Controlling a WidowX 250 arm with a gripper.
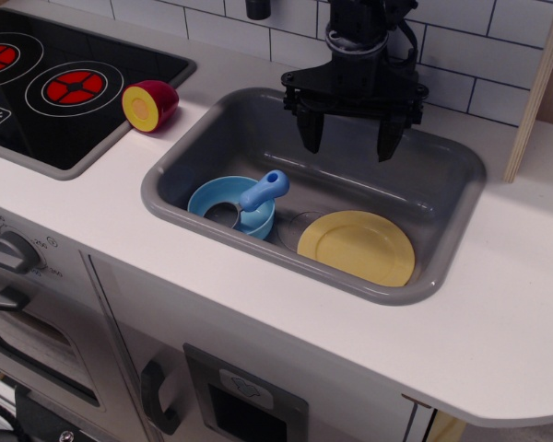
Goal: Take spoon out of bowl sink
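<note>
Spoon (261, 193) in bowl (223, 199), tool (350, 138) open above

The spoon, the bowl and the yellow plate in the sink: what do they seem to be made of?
The spoon looks like moulded plastic: thick, rounded, light-blue handle with a soft sheen. The bowl seems to be the same smooth light-blue plastic. The yellow plate also looks like plastic, uniformly coloured and fairly matte. None can be confirmed by sight alone.

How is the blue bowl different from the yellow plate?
The blue bowl is deep with raised sides; the yellow plate is flat. The bowl is smaller than the plate. The bowl holds a spoon, its blue handle sticking out over the rim; the plate has nothing on it. Both are round and sit inside the grey sink.
</note>
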